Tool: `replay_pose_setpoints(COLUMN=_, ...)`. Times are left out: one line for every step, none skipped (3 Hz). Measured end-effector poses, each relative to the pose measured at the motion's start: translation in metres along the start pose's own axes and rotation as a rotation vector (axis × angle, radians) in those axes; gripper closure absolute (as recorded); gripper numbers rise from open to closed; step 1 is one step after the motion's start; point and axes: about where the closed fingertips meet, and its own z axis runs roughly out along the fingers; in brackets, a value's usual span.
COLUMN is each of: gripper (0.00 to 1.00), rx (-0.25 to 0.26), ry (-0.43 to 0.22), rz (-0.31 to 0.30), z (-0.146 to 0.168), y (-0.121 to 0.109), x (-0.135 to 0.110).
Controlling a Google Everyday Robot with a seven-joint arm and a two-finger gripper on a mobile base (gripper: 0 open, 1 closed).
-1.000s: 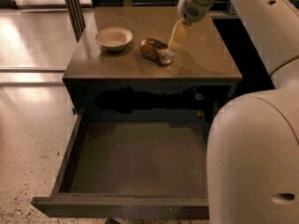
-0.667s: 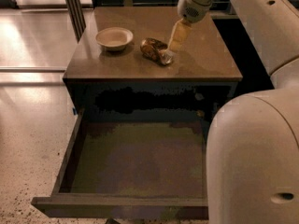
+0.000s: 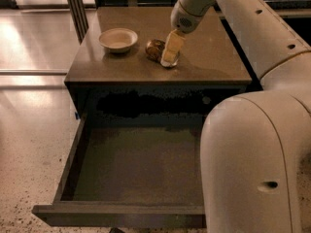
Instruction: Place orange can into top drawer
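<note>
So the tool [image 3: 171, 52] has been brought down and a bit toward 9 o'clock compared with a second ago. Back then it was hung just off the 3 o'clock end of the orange can [image 3: 155, 50]. Now it's parked right over that end, and the silver end is mostly covered by it. The can itself hasn't been budged: it's laid on its side on the desk [image 3: 209, 62], just beside the cream bowl [image 3: 118, 39] at the bowl's 3 o'clock, apparently not touching it. Whether the tool is spread wide or already pinched on the can can't be told from here, so no grasp should be assumed yet.

What that means, as a guess: the reach is pretty much finished and the grab is the step in hand. Nothing's been lifted, so the task is only in its early part. The top drawer [image 3: 141, 164] is pulled well out at 6 o'clock of the desk, so the drop spot is ready. Once held, the can would need to be lifted clear of the desk edge and carried toward 6 o'clock. A round can on its side could be rolled toward the bowl if nudged off-centre, so that's to be watched.
</note>
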Motion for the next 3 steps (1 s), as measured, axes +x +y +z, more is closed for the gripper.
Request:
replay_pose_setpoints(gripper=0.00, rx=-0.071, ry=-0.021, rz=-0.024, z=0.029, y=0.011, x=-0.019)
replay_pose_setpoints(gripper=0.00, rx=-0.155, ry=0.005, rz=-0.045, z=0.060, y=0.025, x=-0.032)
replay_pose_setpoints(gripper=0.00, rx=-0.184, ry=0.021, rz=-0.050, z=0.073, y=0.029, x=-0.036)
